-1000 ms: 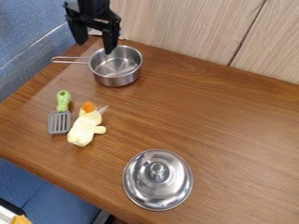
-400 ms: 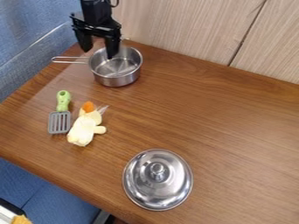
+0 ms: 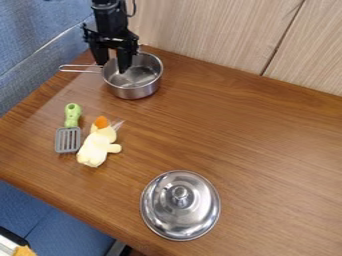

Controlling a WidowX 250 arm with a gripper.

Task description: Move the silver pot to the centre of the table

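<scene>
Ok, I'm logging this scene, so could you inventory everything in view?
Pot: one, silver, upper left of table
Lid: one, silver, lower middle of table
Spatula: one, grey with green handle, left side of table
Soft toy: one, pale yellow and orange, right beside spatula
Table: one, brown, beneath these
Panelling: light wood, behind table
Fabric: blue, upper and lower left
Unclear item: one, orange, bottom-left corner
Arm: one, black, from top edge
Gripper: one, black, open, at pot's handle side
</scene>
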